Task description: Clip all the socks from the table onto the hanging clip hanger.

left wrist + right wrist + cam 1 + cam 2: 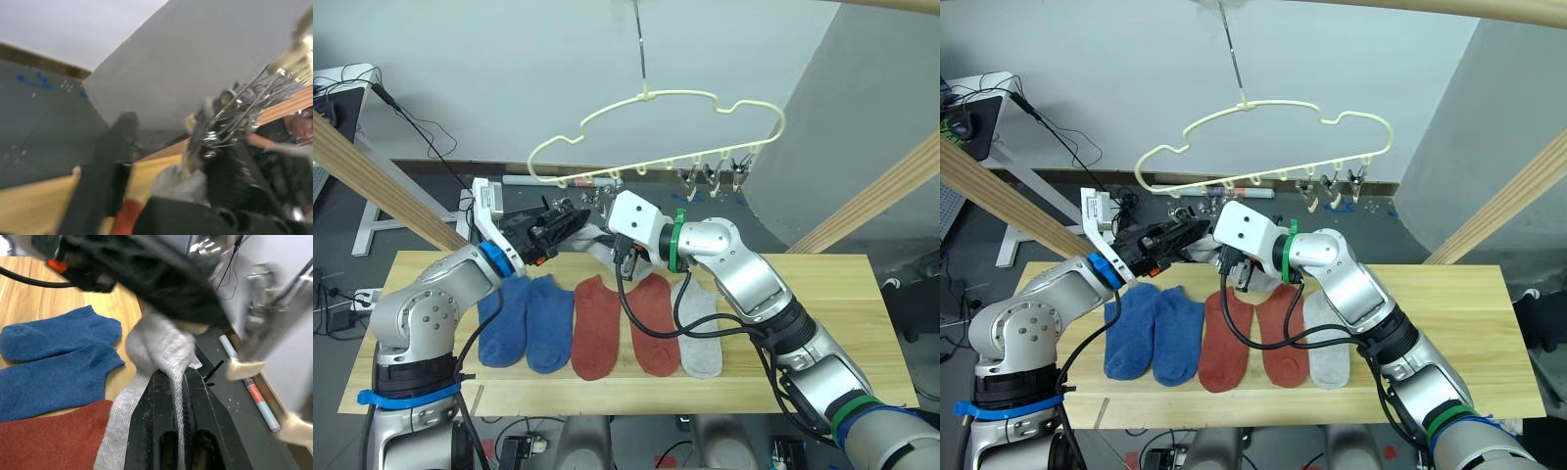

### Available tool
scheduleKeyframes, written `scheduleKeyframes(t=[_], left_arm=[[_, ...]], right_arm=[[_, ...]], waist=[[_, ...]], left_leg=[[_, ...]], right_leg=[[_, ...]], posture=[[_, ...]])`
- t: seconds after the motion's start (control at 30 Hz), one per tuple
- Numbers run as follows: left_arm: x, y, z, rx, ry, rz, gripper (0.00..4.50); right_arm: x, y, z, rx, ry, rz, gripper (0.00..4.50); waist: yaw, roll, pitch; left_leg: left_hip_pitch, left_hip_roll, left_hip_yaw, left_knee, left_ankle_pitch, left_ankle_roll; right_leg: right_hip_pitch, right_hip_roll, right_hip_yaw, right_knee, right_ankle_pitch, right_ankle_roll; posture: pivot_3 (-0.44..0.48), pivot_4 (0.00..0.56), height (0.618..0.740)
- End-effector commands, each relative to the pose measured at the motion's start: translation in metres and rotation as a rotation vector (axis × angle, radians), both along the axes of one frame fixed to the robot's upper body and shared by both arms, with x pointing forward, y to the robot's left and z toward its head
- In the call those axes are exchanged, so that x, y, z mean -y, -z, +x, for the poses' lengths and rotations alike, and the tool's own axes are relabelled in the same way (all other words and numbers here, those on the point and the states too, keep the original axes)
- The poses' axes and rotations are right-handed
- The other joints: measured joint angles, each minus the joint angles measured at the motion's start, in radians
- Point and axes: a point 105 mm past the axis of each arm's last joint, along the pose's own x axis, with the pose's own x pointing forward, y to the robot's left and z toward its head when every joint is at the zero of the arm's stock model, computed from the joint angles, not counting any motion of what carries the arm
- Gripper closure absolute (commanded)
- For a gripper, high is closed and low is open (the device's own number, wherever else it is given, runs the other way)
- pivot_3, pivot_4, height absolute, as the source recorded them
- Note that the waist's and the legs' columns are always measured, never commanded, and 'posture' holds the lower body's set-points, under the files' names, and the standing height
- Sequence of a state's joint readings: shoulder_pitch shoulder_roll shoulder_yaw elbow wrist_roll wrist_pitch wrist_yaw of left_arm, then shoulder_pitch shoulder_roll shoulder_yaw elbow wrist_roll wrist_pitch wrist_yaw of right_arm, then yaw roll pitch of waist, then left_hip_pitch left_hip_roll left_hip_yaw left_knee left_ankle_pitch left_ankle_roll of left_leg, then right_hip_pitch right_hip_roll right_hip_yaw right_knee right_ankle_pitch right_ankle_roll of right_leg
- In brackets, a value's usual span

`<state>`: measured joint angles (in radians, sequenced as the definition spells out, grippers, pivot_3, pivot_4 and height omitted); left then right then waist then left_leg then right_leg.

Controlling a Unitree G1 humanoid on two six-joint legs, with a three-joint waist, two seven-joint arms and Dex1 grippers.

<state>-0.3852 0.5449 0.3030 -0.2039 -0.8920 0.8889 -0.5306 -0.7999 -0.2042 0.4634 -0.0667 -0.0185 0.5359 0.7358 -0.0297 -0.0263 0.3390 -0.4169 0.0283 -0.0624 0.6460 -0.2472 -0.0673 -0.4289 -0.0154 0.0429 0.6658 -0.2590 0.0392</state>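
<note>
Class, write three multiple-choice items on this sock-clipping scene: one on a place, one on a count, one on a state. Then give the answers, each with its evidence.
1. Where does the clip hanger hang?
A. Above the far edge of the table
B. Flat on the table
C. On the floor

2. How many socks lie flat on the table?
A. Three
B. Five
C. Six

3. What is the right gripper doing?
A. Hanging open
B. Gripping a blue sock
C. Gripping the grey sock

Answers:
1. A: it hangs by its hook over the far edge.
2. B: two blue socks, two red socks and one grey sock lie there.
3. C: the jaws pinch the lifted grey sock.
</note>
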Motion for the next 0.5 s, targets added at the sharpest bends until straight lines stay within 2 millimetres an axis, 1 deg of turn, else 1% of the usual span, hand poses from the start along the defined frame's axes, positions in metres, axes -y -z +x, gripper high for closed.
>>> scheduleKeyframes(t=[0.03, 0.17, 0.27, 0.4, 0.43, 0.47, 0.5], left_arm=[[0.001, -0.009, -0.008, 0.044, 0.015, 0.016, 2.06], [0.005, -0.010, -0.013, 0.048, 0.050, 0.015, 2.06], [0.007, -0.015, -0.015, 0.050, 0.068, -0.018, 2.06], [0.002, -0.020, -0.020, 0.038, 0.082, -0.035, 2.06], [0.001, -0.020, -0.022, 0.032, 0.088, -0.027, 2.03], [0.000, -0.019, -0.023, 0.028, 0.092, -0.022, 2.03], [-0.002, -0.018, -0.024, 0.028, 0.092, -0.007, 2.03]], right_arm=[[-0.004, -0.013, -0.005, 0.042, -0.023, 0.030, 4.50], [-0.006, -0.013, -0.004, 0.045, -0.023, 0.030, 4.50], [-0.006, -0.013, -0.004, 0.047, -0.029, 0.030, 4.50], [-0.008, -0.012, -0.005, 0.057, -0.035, 0.032, 4.50], [-0.008, -0.012, -0.005, 0.056, -0.033, 0.036, 3.98], [-0.008, -0.013, -0.005, 0.055, -0.032, 0.039, 3.80], [-0.008, -0.012, -0.006, 0.054, -0.034, 0.040, 3.43]], waist=[[0.000, 0.000, 0.000], [0.000, 0.000, 0.000], [0.000, 0.000, 0.000], [0.000, 0.000, 0.000], [-0.001, 0.000, 0.000], [-0.002, 0.000, 0.000], [-0.002, 0.000, 0.000]], left_leg=[[0.000, 0.000, 0.000, 0.000, 0.000, 0.000], [0.000, 0.000, 0.000, 0.000, 0.000, 0.000], [0.000, 0.000, 0.000, 0.000, 0.000, 0.000], [0.000, 0.000, 0.000, 0.000, 0.000, 0.000], [0.000, 0.000, 0.000, 0.000, 0.000, 0.000], [0.000, 0.000, 0.000, 0.000, 0.000, 0.000], [0.000, 0.000, 0.000, 0.000, 0.000, 0.000]], right_leg=[[0.000, 0.000, 0.000, 0.000, 0.000, 0.000], [0.000, -0.002, 0.000, 0.000, 0.000, 0.000], [0.000, -0.002, -0.001, 0.000, 0.000, 0.000], [0.000, -0.002, -0.001, 0.000, 0.000, 0.000], [0.000, -0.002, -0.001, 0.000, 0.000, 0.000], [0.000, -0.002, -0.001, 0.000, 0.000, 0.000], [0.000, -0.001, -0.001, 0.001, 0.000, 0.000]], posture=[[0.058, 0.321, 0.740], [0.063, 0.319, 0.740], [0.063, 0.319, 0.740], [0.063, 0.318, 0.740], [0.063, 0.318, 0.740], [0.063, 0.318, 0.740], [0.065, 0.316, 0.740]])
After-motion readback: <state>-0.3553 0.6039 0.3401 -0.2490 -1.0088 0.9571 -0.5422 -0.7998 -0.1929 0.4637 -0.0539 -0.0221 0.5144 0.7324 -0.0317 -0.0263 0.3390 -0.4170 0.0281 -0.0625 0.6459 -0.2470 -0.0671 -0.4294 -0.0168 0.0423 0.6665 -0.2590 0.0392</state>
